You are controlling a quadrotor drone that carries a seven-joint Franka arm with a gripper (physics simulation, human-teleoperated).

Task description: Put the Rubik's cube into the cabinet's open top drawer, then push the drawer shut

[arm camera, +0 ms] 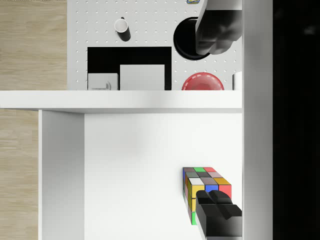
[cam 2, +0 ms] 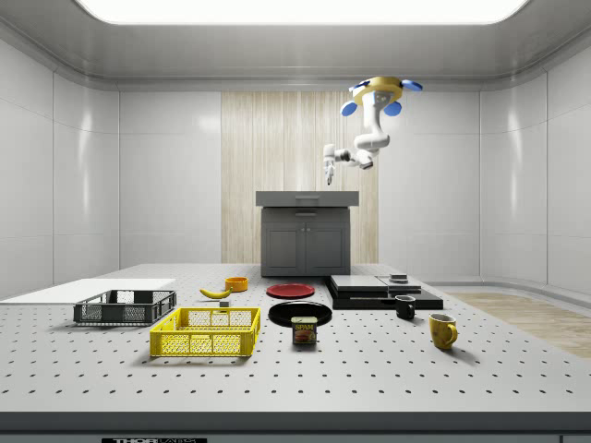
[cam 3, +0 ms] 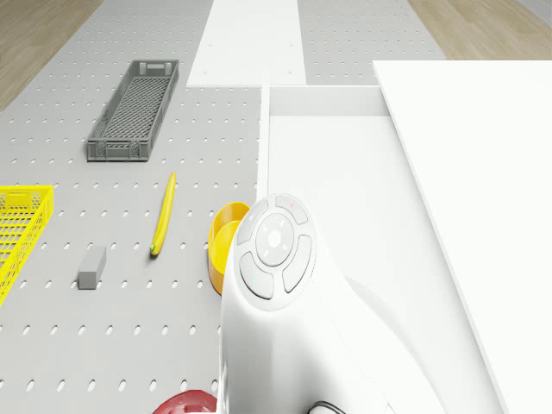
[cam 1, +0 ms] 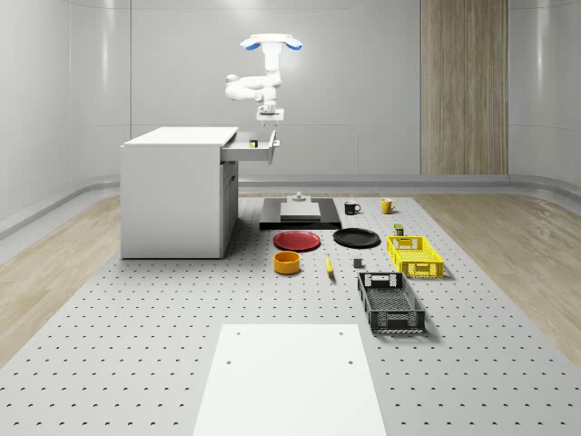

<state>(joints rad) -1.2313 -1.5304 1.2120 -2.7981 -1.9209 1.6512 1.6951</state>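
Hovering high over the pulled-out top drawer [cam 1: 259, 155] of the white box-shaped cabinet [cam 1: 172, 200]: the white quadrotor drone with blue rotor pods [cam 1: 270, 43], resting on nothing. Hanging from it, the white jointed arm [cam 1: 250, 88], bent down to the two-finger pincer [cam 1: 269, 116], poised just above the drawer and pointing straight into it.

Pincer fingers [arm camera: 215, 30] spread wide apart, clamped on nothing, touching nothing.

Directly below the pincer, on the drawer's bare white floor [arm camera: 135, 165]: the multicoloured Rubik's cube [arm camera: 205, 187], lying flat, well away from the drawer's visible side wall. Off to one side of the gap between the fingers rather than centred in it, with one dark fingertip overlapping its edge in the wrist view. Well apart from the other finger. Hard to tell how far beneath the tips.

Drawer open, front panel clear of the cabinet.

Far below the pincer, past the drawer's front, on the perforated grey table [arm camera: 150, 30]: a round red plate [arm camera: 201, 82], a round black plate [arm camera: 182, 37], a flat black platform [arm camera: 130, 55] and a small black mug [arm camera: 122, 27].
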